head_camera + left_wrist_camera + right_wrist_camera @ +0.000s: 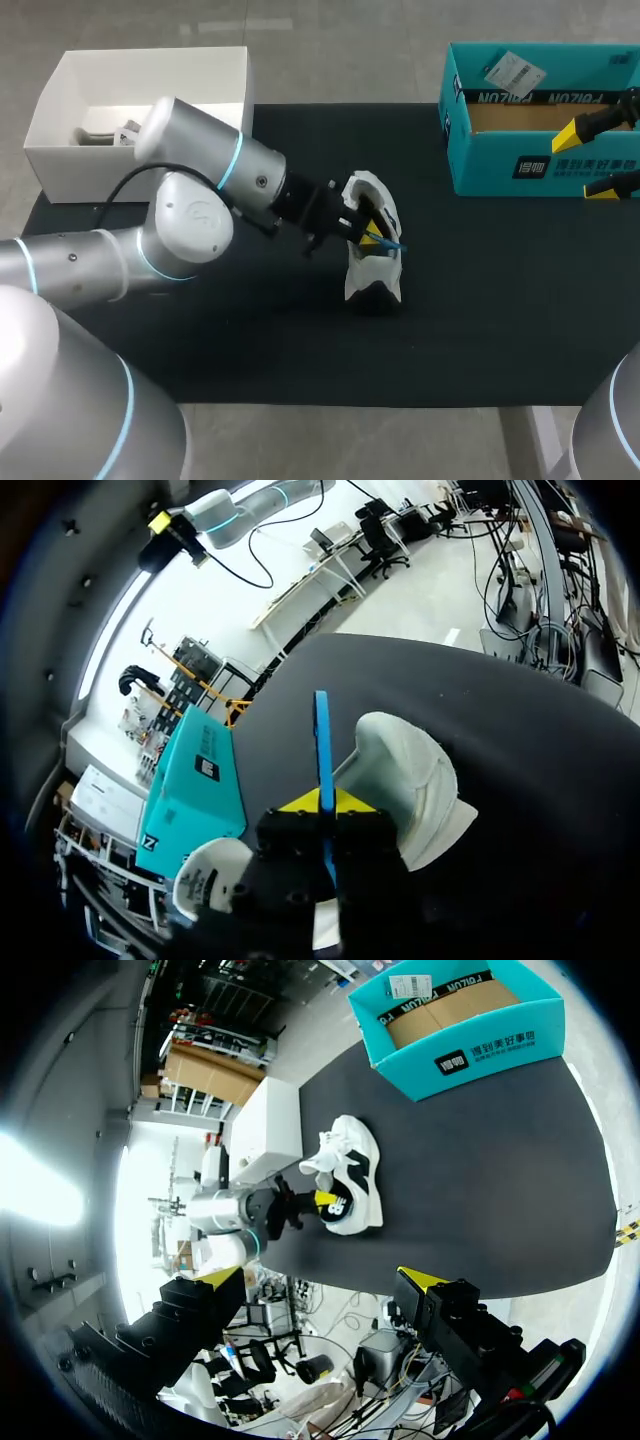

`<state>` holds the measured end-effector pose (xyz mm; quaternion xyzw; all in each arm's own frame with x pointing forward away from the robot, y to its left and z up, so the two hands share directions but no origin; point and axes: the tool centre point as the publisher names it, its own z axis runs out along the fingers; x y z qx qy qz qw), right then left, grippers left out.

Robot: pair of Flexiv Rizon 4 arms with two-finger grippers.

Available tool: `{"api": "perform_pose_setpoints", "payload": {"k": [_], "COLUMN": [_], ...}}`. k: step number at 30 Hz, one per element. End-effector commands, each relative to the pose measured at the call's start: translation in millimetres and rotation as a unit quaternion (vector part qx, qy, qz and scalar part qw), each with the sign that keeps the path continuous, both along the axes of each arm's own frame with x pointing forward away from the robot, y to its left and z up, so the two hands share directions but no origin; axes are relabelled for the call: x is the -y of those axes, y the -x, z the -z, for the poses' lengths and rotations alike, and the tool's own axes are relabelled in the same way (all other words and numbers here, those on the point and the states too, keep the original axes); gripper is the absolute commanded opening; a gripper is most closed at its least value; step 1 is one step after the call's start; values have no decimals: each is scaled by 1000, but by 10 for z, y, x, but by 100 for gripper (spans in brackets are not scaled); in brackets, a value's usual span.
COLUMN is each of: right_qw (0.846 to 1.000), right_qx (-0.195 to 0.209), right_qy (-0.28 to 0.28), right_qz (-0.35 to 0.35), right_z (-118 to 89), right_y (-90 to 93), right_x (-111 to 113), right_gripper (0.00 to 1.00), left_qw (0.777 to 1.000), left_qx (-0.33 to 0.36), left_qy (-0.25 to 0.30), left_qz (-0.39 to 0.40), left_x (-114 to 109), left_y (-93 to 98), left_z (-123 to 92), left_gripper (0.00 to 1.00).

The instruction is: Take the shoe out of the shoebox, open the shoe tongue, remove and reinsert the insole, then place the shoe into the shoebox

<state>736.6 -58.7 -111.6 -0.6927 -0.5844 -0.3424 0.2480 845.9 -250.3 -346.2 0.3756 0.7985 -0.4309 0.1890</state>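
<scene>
Your shoe (372,262) is out, lying on the desk (480,300) well apart from the shoebox (540,120). Your left claw (365,225) is pinched tight on the blue insole (322,745); coming out or going back, you can't tell. The right claw (600,155) sits spread wide, empty, just beside the shoebox. Reboxing is left.

Head camera overhead; left wrist close, right wrist far, sharing the shoe (368,270).

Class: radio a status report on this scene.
Left hand shut on insole at shoe. Right hand open, near shoebox. Shoe on mat. Nothing between shoe and shoebox.
</scene>
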Motion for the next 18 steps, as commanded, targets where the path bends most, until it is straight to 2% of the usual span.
{"api": "perform_pose_setpoints", "payload": {"k": [1,6,11,12,14,15,16,18], "right_qw": [1000,1000,1000,1000,1000,1000,1000,1000], "right_qx": [0,0,0,0,0,0,0,0], "right_qy": [1,1,1,1,1,1,1,1], "right_qz": [1,1,1,1,1,1,1,1], "right_z": [7,7,7,7,7,7,7,7], "right_y": [5,5,5,5,5,5,5,5], "right_x": [-3,-3,-3,-3,-3,-3,-3,-3], "right_gripper": [100,100,100,100,100,100,100,100], "left_qw": [1000,999,999,999,999,999,999,999], "left_qx": [13,45,30,30,31,32,34,39], "left_qy": [-1,-12,-11,-9,-8,-5,-3,-2], "left_qz": [-4,-12,-8,-8,-9,-8,-8,-7], "left_x": [51,33,5,0,-18,-27,-35,-51], "left_y": [-7,-40,7,23,50,65,80,107], "left_z": [65,102,100,82,45,20,-2,-42], "left_gripper": [0,0,2,27,63,71,71,78]}}
